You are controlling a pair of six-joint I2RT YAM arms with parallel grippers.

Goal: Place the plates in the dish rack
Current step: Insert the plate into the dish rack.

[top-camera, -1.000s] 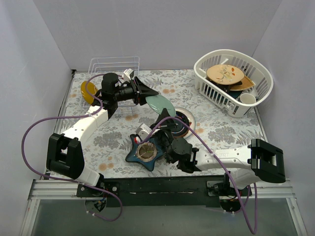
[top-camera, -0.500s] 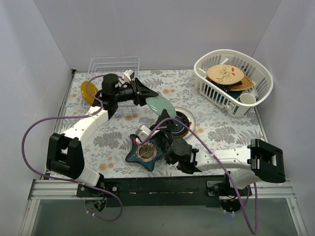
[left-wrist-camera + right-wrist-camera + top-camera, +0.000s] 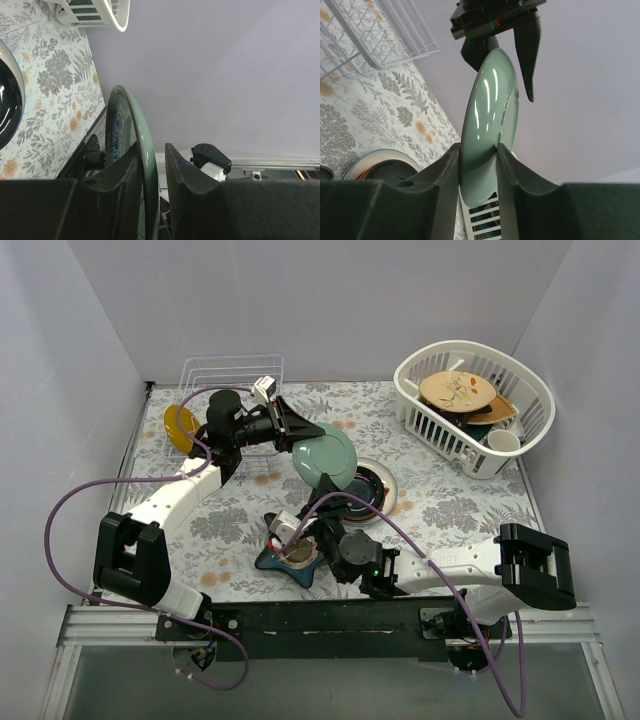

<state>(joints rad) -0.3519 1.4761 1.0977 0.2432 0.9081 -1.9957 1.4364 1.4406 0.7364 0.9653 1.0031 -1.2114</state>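
Since 1 second ago the teal plate [image 3: 325, 455] has swung round: it showed me little more than a slanted edge then, and now most of its face is turned up to the top camera. It hangs in the air over the middle of the table [image 3: 440, 500], not in the rack [image 3: 232, 375] - that stands well to the left, at the back.

The left gripper [image 3: 306, 434] has hardly shifted and is closed around the plate's upper left rim. In its wrist view the rim runs between the 2 fingers with a gap showing between it and the right-hand finger.

The right gripper [image 3: 326, 496] has dropped nearer the star dish [image 3: 270, 558], and its fingers now stand apart, 1 on each side of the plate's lower rim. In its wrist view they lie close against the glaze, but I cannot tell whether they are squeezing or only straddling it.

A yellow plate [image 3: 178, 427] stands on edge at the rack's left end - which slot it is in I cannot tell. Just below and right of the teal plate a stack [image 3: 378, 480] of plates lies flat on the table, with a dark centre and pale rim on top. The white basket [image 3: 470, 345] of other dishes sits in the far right corner, well apart from both arms.
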